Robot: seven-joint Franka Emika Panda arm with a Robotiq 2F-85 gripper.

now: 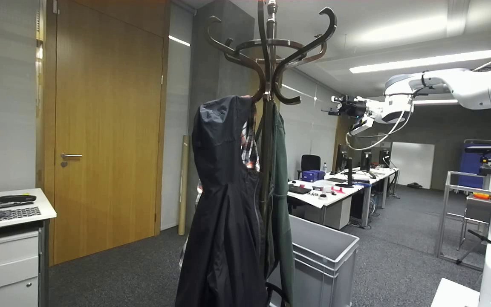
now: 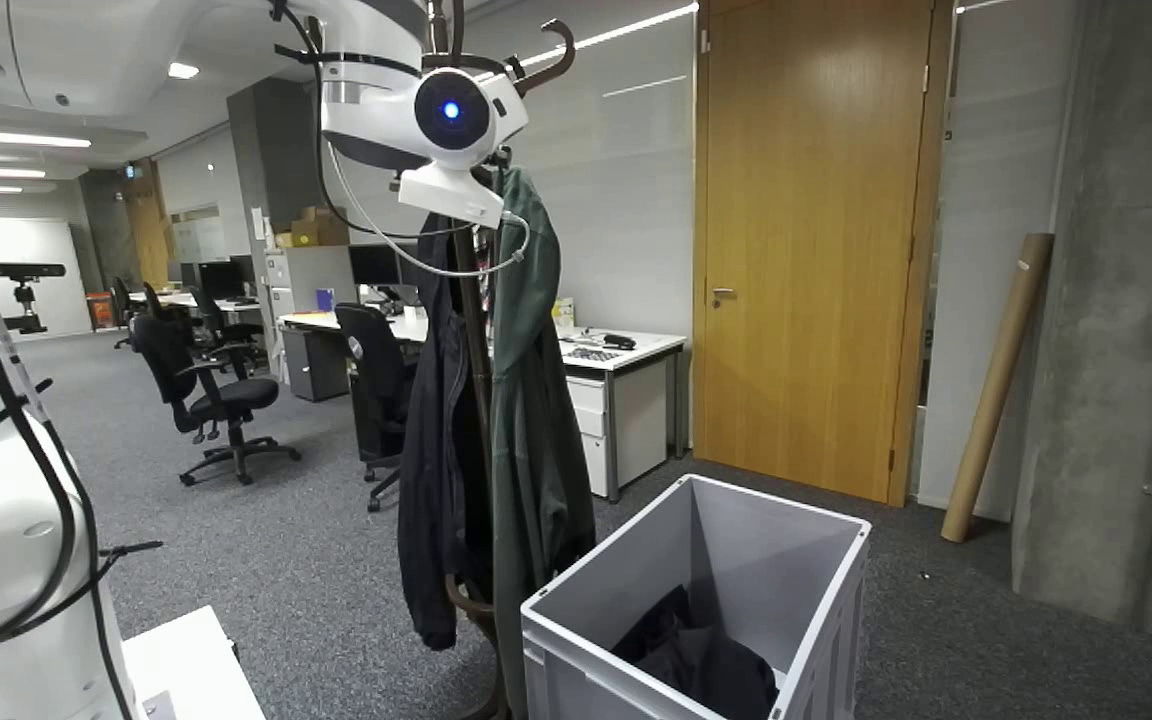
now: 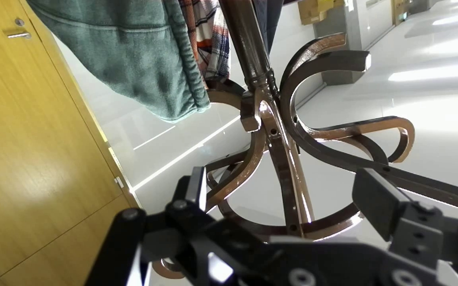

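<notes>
Black two-finger gripper, jaws apart, facing a glossy dark-brown bentwood coat stand, green fabric jacket hanging on the stand's near side, multicoloured plaid fabric garment beyond the jacket, yellow-brown wooden door behind.

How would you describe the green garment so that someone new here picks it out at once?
Find the dark, hook-armed coat rack standing beside the grey bin. On the side of its pole toward the bin hangs the green garment. Its plain green cloth sets it apart from the dark hooded jacket and the plaid garment on the same rack.
</notes>
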